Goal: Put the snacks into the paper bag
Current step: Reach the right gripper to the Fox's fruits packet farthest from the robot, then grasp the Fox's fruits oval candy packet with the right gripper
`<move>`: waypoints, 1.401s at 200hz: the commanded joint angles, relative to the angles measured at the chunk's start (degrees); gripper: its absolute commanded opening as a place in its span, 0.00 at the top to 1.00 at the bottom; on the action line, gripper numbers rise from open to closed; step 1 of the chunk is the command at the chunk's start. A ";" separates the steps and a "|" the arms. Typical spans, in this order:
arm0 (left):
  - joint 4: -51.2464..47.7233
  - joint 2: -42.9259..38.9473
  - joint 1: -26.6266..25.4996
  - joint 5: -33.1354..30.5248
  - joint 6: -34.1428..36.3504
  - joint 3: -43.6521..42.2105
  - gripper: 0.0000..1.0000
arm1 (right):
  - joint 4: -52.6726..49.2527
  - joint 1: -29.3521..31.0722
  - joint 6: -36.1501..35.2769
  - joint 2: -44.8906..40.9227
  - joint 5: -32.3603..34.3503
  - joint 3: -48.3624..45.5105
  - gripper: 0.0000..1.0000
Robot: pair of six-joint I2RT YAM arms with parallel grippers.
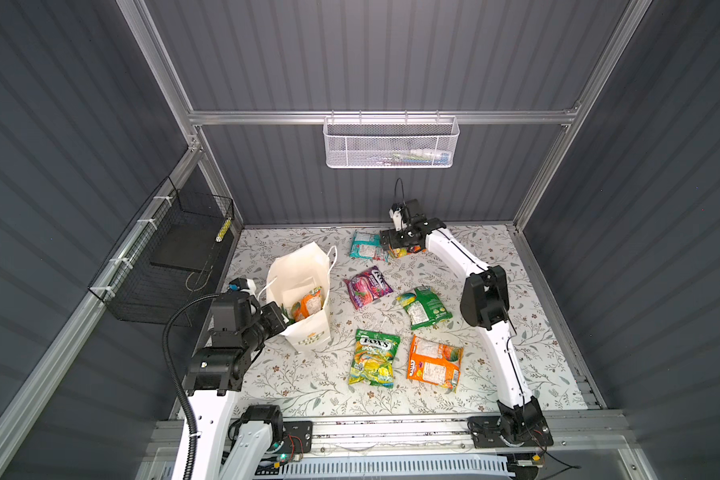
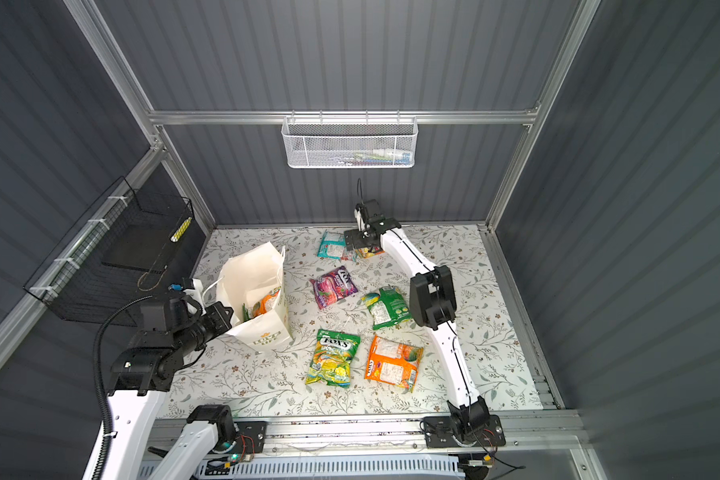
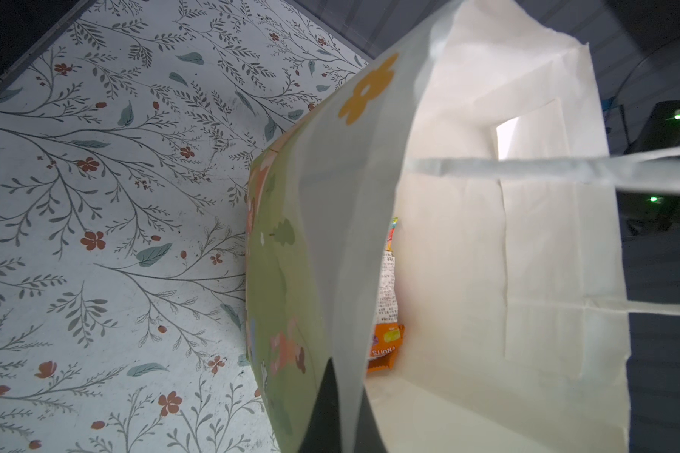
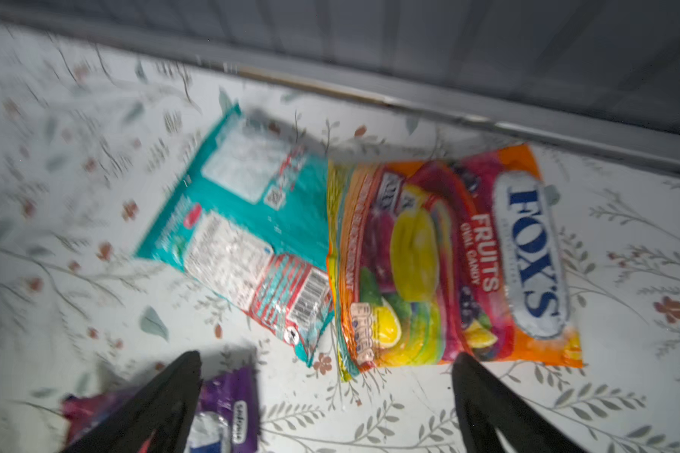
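Right wrist view shows your right pincer (image 4: 326,357), jaws apart, just short of the red-orange fruits packet (image 4: 448,255) against the teal packet (image 4: 232,219) on the tabletop (image 4: 625,274), so straddle only its near seam while your left pincer (image 3: 344,412), clamped on the paper bag (image 3: 468,255) rim, holds it open

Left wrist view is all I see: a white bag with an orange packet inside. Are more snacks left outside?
Observer: Yes, six snacks lie on the table outside the paper bag.
Visitor: What's the other arm doing?
Observer: The right gripper hovers open by a FOX'S Fruits packet at the table's far edge.
Visitor: Anything beside that?
Observer: A teal packet, lying against it.
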 commanded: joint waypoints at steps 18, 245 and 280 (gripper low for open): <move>1.13 -1.11 0.37 1.03 1.79 -0.22 1.00 | 6.80 -8.21 17.33 -0.21 -7.51 -3.75 0.01; 1.52 -2.58 0.37 2.12 1.73 -0.29 1.00 | 2.18 -8.44 19.34 5.00 -32.64 -7.74 0.18; 1.57 -2.97 0.37 2.30 1.73 -0.31 1.00 | 3.49 -8.45 19.10 1.61 -24.73 -12.27 0.19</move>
